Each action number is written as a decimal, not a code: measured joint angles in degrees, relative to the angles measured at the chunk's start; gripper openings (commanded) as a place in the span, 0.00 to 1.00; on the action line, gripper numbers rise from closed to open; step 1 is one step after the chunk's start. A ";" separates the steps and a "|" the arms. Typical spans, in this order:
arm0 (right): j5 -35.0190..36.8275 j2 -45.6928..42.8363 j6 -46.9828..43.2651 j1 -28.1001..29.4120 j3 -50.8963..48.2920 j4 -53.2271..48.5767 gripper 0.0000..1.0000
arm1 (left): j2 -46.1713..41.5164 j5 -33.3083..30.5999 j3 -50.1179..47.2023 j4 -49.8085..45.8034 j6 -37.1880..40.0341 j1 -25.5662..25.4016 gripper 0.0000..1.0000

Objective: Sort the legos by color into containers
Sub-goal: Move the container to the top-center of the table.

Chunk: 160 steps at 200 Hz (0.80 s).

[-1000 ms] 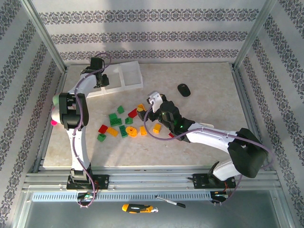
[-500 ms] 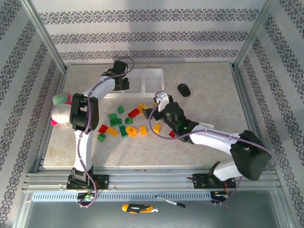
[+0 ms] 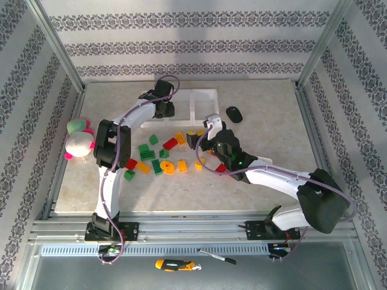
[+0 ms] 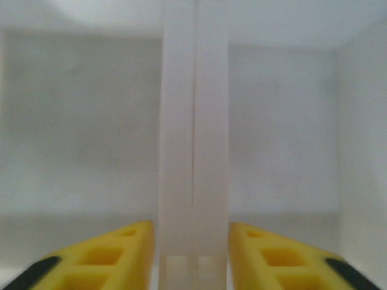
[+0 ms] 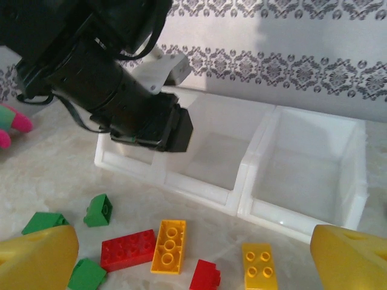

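Legos [image 3: 158,158]: red, yellow and green, loose on the table [image 3: 272,139] just in front of the tray.
Tray [image 3: 205,91]: far side of the table, three compartments in a row.
Left gripper [image 3: 164,107]: letting go of a tray divider wall, one yellow finger [image 4: 121,254] to each side.
Right gripper [image 5: 193,266]: spread wide, holding nothing, high over the legos and facing the tray.
Mouse [image 3: 234,114]: just right of the tray.
Plush [image 3: 78,142]: by the table's left edge.

left end effector [image 4: 192,254] opening; right end effector [image 5: 193,260] spread wide
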 measured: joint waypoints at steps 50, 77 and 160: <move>1.55 -5.05 1.68 -2.23 0.02 -8.76 0.98 | -5.46 0.66 -3.58 0.20 0.52 -0.48 0.99; 1.66 -8.81 4.17 -4.68 0.02 -15.98 0.98 | -16.11 1.18 -12.44 4.24 2.71 -0.87 0.99; 0.76 -11.43 17.44 -17.92 1.92 -43.34 0.98 | -44.72 15.78 -44.02 26.18 23.63 -9.01 0.99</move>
